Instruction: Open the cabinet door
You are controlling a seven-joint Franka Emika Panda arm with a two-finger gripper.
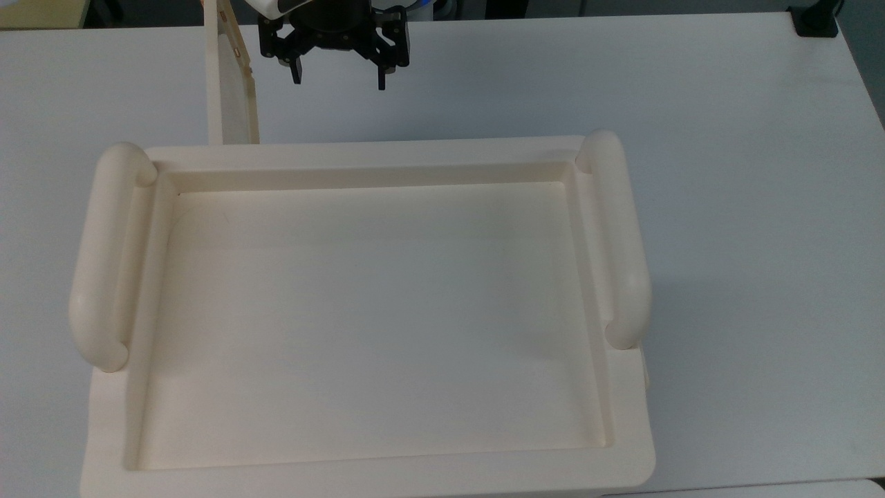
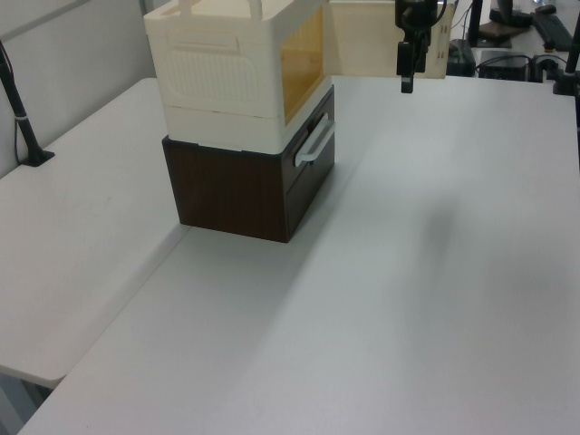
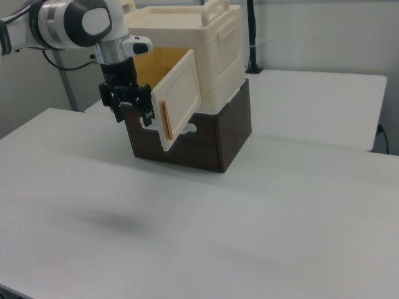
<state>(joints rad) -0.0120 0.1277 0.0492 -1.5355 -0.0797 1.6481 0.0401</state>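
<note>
So the cabinet door [image 3: 180,99] is standing wide open, swung out from the front of the cream cabinet [image 3: 209,47] so it's sticking out roughly square to the opening. In the top view it's showing up as a thin panel [image 1: 230,83] poking out past the cabinet's far edge near the top view's left, and in the left view its inner face [image 2: 362,41] is facing the camera at the top of the frame. You can see the amber-looking inside of the cabinet behind it.

The gripper [image 1: 338,77] is hanging in the air just beside the door, not touching it, with its 2 fingers spread apart and nothing between them. In the right view it's sitting [image 3: 131,116] on the right view's left of the door's free edge, pointing down.

The cream cabinet is resting on a dark brown drawer unit [image 2: 249,186] with a pale handle, and the whole stack is sitting on the white table [image 2: 435,272].
</note>
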